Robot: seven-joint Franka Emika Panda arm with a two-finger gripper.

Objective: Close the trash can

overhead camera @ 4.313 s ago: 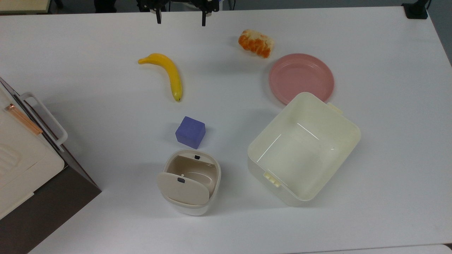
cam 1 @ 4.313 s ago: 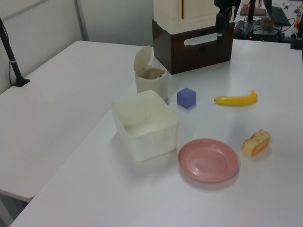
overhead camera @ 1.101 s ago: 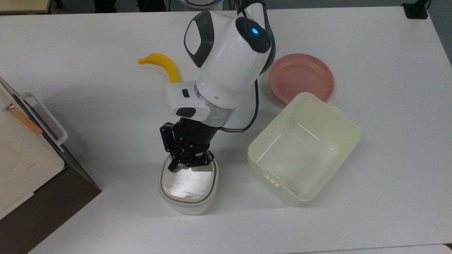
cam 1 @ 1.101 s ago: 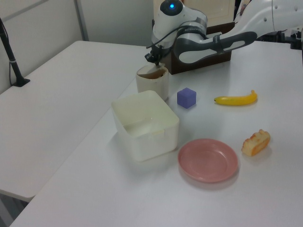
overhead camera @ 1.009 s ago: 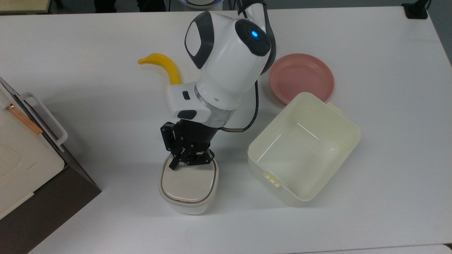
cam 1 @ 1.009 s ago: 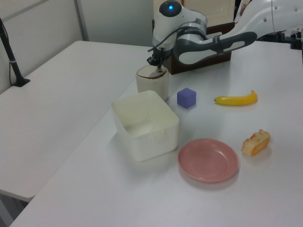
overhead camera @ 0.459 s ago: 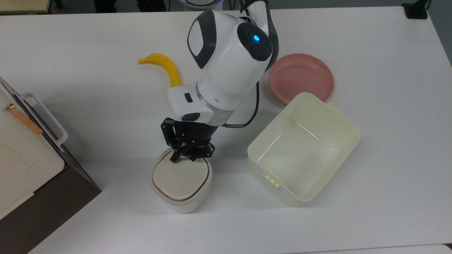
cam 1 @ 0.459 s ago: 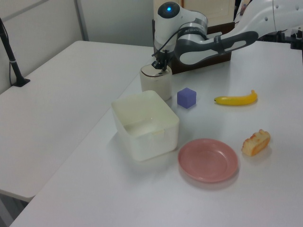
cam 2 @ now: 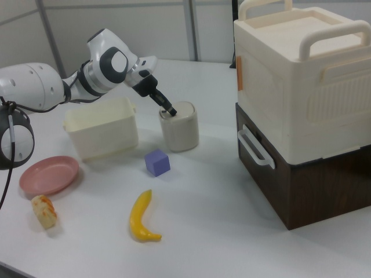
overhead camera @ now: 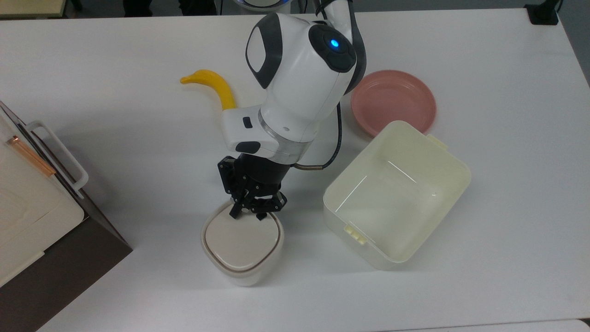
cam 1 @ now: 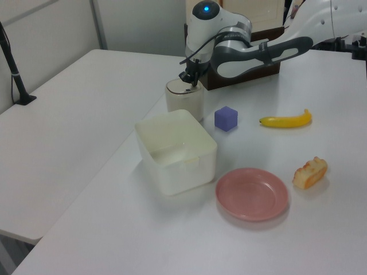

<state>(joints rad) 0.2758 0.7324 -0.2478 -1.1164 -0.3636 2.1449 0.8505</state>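
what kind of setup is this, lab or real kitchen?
Likely a lab tabletop rig: a bare white table, the Franka's gripper at the trash can, and staged props such as a banana, a purple block and a pink plate.

Thing: trash can [overhead camera: 242, 246] [cam 1: 183, 98] [cam 2: 179, 125] — small, white, round corners
Lid: beige, shut flat
Place: upright on the table
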